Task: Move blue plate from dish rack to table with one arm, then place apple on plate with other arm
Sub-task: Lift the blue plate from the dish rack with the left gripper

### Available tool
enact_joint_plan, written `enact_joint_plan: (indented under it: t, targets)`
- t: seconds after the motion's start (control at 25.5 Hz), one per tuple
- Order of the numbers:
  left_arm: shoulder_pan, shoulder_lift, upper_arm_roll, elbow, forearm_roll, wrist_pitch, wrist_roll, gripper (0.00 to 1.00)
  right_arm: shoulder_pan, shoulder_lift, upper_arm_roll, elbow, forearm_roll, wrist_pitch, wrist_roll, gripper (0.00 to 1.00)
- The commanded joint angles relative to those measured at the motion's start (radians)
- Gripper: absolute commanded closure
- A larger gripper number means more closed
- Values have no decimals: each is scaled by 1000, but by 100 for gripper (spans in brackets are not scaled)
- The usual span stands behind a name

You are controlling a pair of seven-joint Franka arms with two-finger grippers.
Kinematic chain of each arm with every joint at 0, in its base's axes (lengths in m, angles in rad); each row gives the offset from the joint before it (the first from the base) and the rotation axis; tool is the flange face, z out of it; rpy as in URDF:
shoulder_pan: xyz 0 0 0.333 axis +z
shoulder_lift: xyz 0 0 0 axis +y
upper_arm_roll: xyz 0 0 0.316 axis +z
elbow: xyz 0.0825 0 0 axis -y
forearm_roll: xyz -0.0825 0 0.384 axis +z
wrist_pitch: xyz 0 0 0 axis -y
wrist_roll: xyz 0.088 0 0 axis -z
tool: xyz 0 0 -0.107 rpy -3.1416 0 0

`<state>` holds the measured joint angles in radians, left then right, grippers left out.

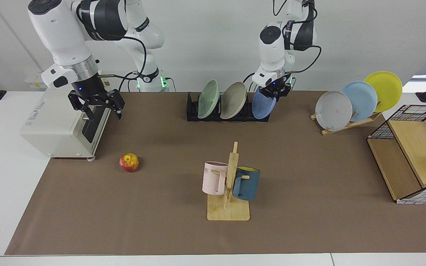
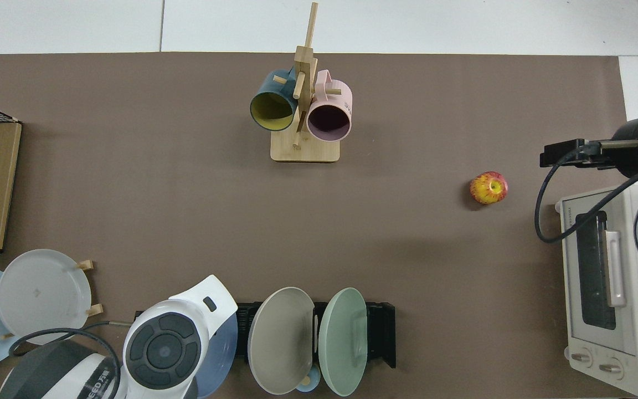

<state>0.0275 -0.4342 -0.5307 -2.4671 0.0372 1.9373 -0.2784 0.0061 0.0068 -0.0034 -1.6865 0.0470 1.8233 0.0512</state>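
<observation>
Facing view, one blue plate (image 1: 263, 106), one apple (image 1: 129, 162), two mugs (image 1: 215, 178).

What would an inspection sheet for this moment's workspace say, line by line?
Surface: table under a brown mat with white edges.
Job's things: blue plate tilted at the end of the dish rack, gripped at its upper rim; apple lying alone on the mat.
Clutter: green plate and beige plate in the rack; mug tree with two mugs; wooden plate stand with three plates; toaster oven; wire basket.
Grippers: left gripper shut on the plate rim; right gripper open, waiting above the toaster oven.
Cables: black cables along both arms.
Surroundings: white wall; nothing else seen.
</observation>
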Motion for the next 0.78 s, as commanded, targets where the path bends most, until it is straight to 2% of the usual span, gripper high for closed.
enact_joint_plan:
  t: [0.0,0.51,0.63,0.74]
  targets:
    - [0,-6,-12,-1,3,-76,-4,100,-9,-5,8,1,2,-3,22,0]
    - [11,-5,0,194,-39,-219,44,100,-9,-5,8,1,2,-3,22,0]
    - [12,-5,49,256,-46,-228,44,100,-9,-5,8,1,2,-3,22,0]
    - [17,12,116,296,-49,-177,53,100,-9,-5,8,1,2,-3,22,0]
